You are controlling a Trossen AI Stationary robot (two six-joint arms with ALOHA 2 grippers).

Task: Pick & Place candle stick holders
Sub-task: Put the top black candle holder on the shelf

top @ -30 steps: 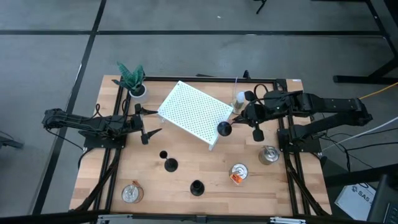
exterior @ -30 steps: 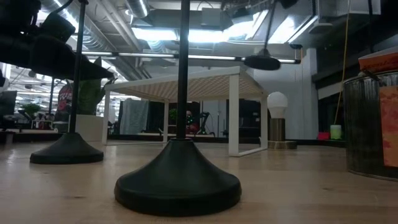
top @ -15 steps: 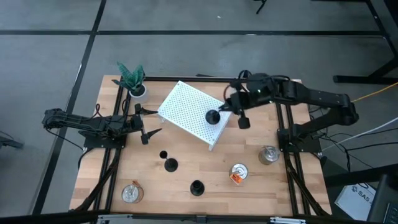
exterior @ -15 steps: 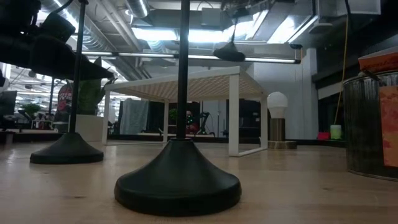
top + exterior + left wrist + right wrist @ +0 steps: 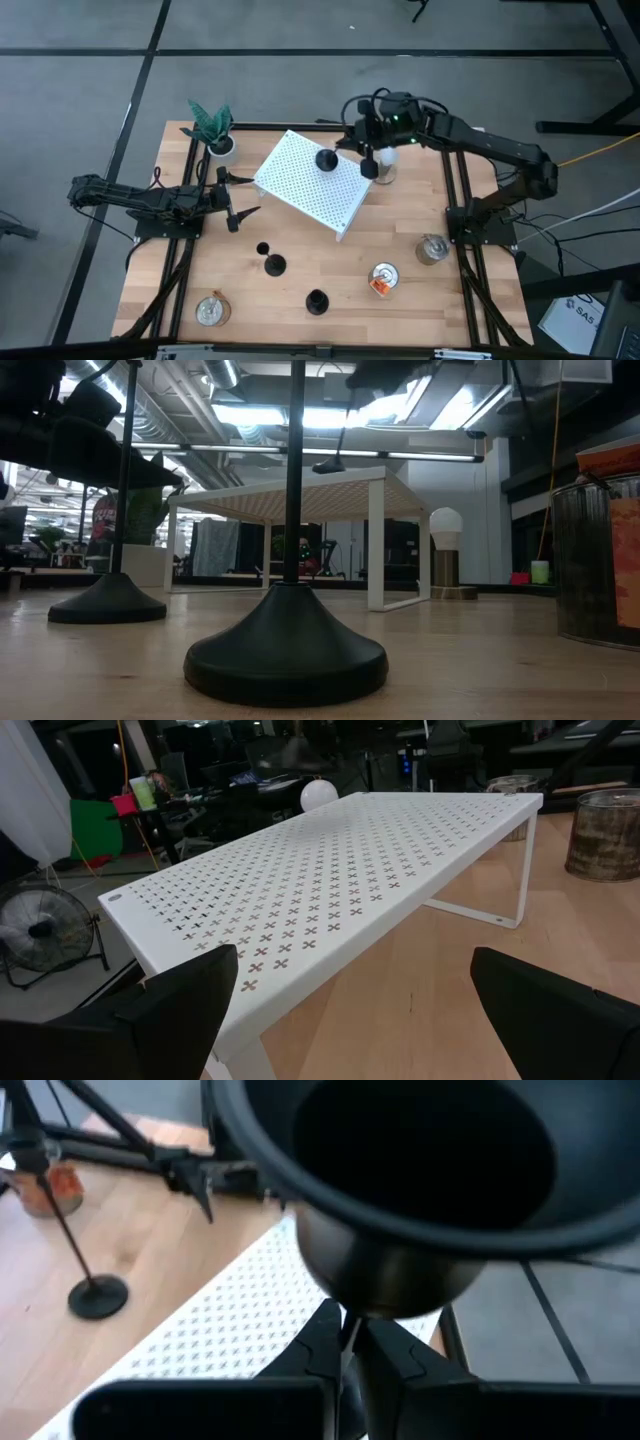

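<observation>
My right gripper (image 5: 366, 152) is up above the far right of the table, shut on one black candle stick holder whose round base (image 5: 326, 159) hangs over the white perforated shelf (image 5: 315, 183). In the right wrist view its cup (image 5: 420, 1170) fills the frame above the fingers. Two more candle stick holders (image 5: 274, 265) (image 5: 317, 300) stand upright on their bases on the wood near the front; the low view shows them close up (image 5: 285, 650) (image 5: 108, 600). My left gripper (image 5: 235, 195) waits open at the table's left, facing the shelf (image 5: 340, 870). My right gripper pinches the holder's thin stem (image 5: 347, 1338) between its two fingers, just below the cup. The fingers slant downward from the table's right side and lie across the stem. The holder hangs tilted below them, its base (image 5: 340, 457) clear above the shelf top.
A potted plant (image 5: 210, 128) stands at the far left corner, and a white bulb-shaped lamp (image 5: 385, 160) stands right of the shelf, under my right arm. Tin cans stand at the right (image 5: 432, 248), front middle (image 5: 383, 278) and front left (image 5: 211, 310).
My right gripper has swung toward the table's left and far edge, staying shut on the holder. The holder has travelled with it from beside the shelf's right end to above the shelf top, still hanging clear.
</observation>
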